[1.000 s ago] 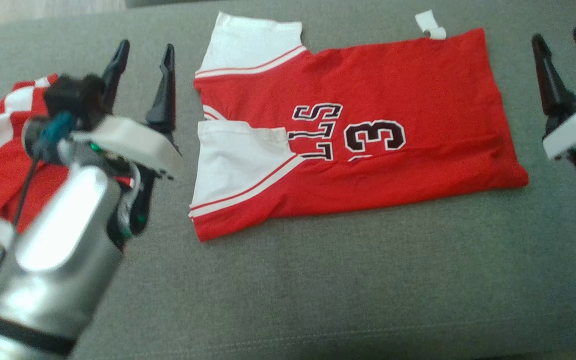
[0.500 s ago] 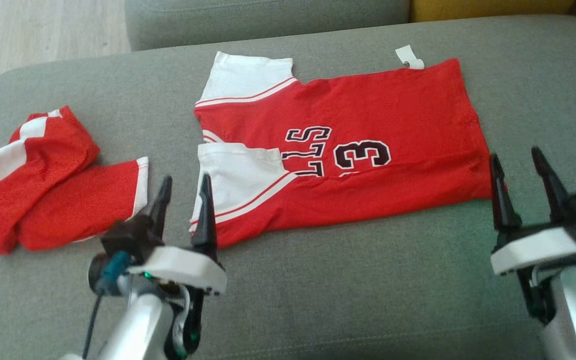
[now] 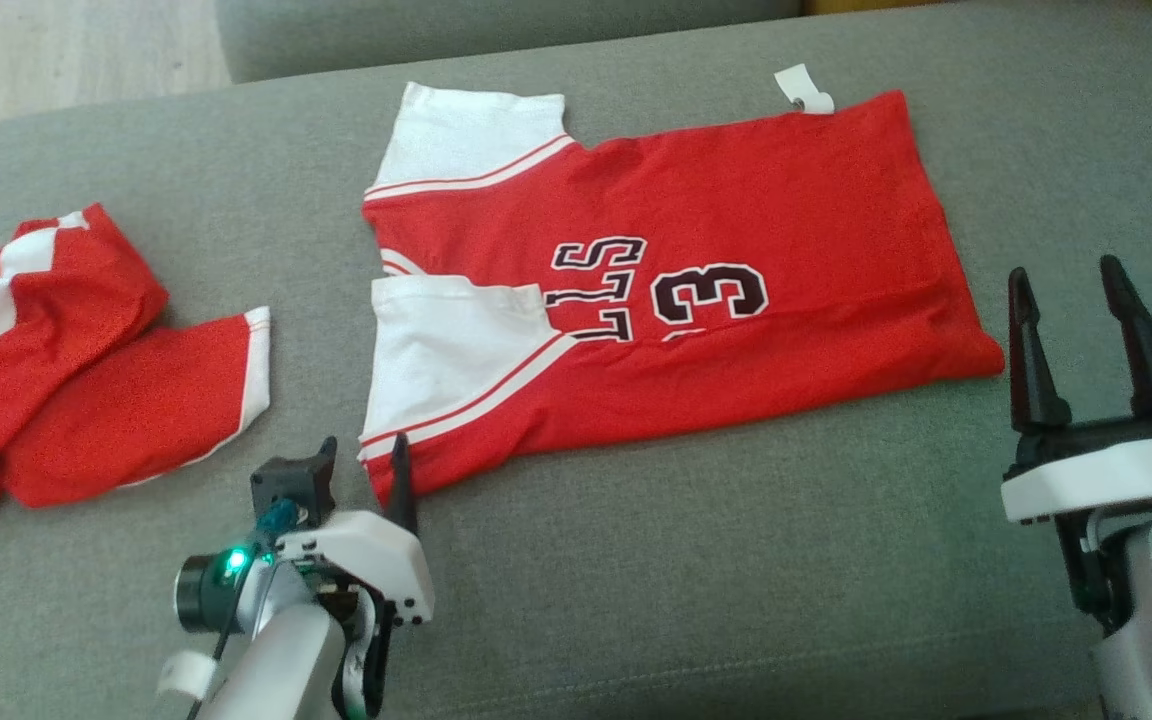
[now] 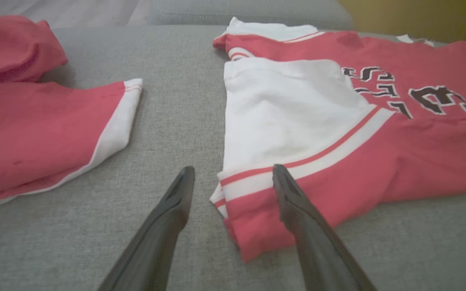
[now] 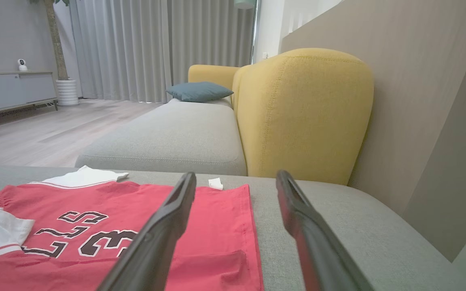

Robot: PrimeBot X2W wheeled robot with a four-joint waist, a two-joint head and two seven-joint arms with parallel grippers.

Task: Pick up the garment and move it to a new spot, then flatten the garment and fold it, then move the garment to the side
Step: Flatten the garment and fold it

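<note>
The garment (image 3: 676, 290) is a red jersey with white sleeves and a black "3", lying flat on the grey sofa cushion (image 3: 696, 560), folded lengthwise. My left gripper (image 3: 364, 455) is open at its near left corner. In the left wrist view the left gripper (image 4: 233, 173) straddles that corner of the garment (image 4: 338, 121), one finger over red cloth and the other over bare cushion. My right gripper (image 3: 1064, 272) stands open and empty just right of the hem's near corner. The right wrist view has the right gripper (image 5: 236, 178) above the hem end of the garment (image 5: 95, 210).
A second red-and-white piece of clothing (image 3: 66, 360) lies crumpled at the cushion's left end. A white tag (image 3: 804, 90) sticks out at the jersey's far edge. Beyond stand a yellow backrest (image 5: 301, 117), another grey seat (image 5: 176, 137) and a blue pillow (image 5: 198, 91).
The head camera has shifted. Both grippers have drawn back toward me: the left from beside the sleeves to the near left corner, the right from beside the hem to its near corner. Both stayed open.
</note>
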